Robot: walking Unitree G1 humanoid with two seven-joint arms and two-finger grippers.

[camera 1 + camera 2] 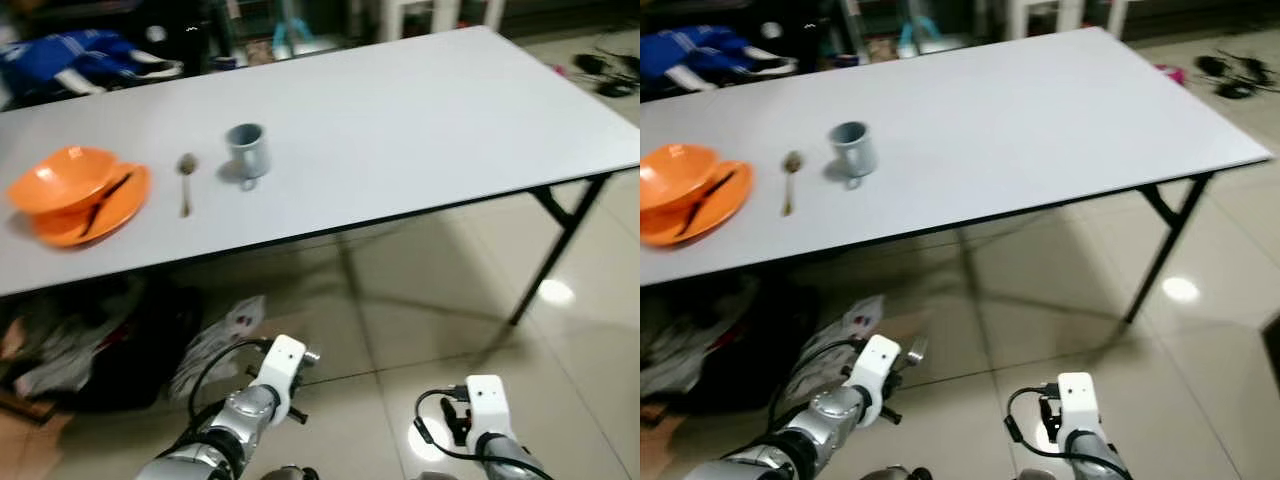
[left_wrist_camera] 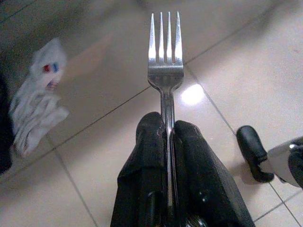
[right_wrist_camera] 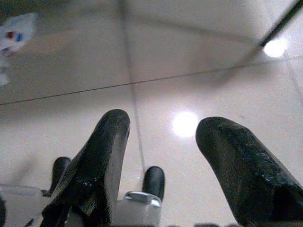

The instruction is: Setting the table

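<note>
A long white worktop stands on dark folding legs over a glossy tiled floor, seen from the robot's head as it stands a little back from the near edge. Toward the worktop's left end sits an orange bowl resting on an orange plate, with a dark utensil lying across the plate; what kind it is cannot be made out. Just right of the plate lies a spoon, its bowl pointing away from the robot, and beside that stands a grey-blue mug with its handle toward the near edge.

Both arms are held low, below the level of the worktop. The left pincer is closed tight on the handle of a metal fork, the shaft pinched between the two black fingers and the four tines pointing out ahead over the floor tiles. The right pincer is spread wide with nothing between its fingers, hanging above the tiles.

Under the worktop's left end lies a heap of dark bags and crumpled paper. Blue cloth is bundled beyond the far left edge, and black cables trail on the floor at the far right.
</note>
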